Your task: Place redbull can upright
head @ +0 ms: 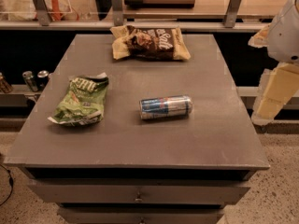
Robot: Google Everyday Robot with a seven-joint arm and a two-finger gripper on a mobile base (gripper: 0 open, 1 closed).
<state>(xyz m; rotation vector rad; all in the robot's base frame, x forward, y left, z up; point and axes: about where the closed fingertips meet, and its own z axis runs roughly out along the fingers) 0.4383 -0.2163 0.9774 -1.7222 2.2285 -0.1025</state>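
The redbull can [166, 107] lies on its side near the middle of the grey table [140, 143], with its long axis running left to right. It is silver and blue. My gripper [270, 107] hangs at the end of the white arm [286, 31] at the right edge of the view. It is off the table's right side, well to the right of the can and apart from it. It holds nothing that I can see.
A crumpled green snack bag [79, 101] lies left of the can. A brown and yellow snack bag [150, 43] lies at the table's far edge. Three small dark cans [36, 79] stand on a low shelf to the left. A railing [140, 24] runs behind.
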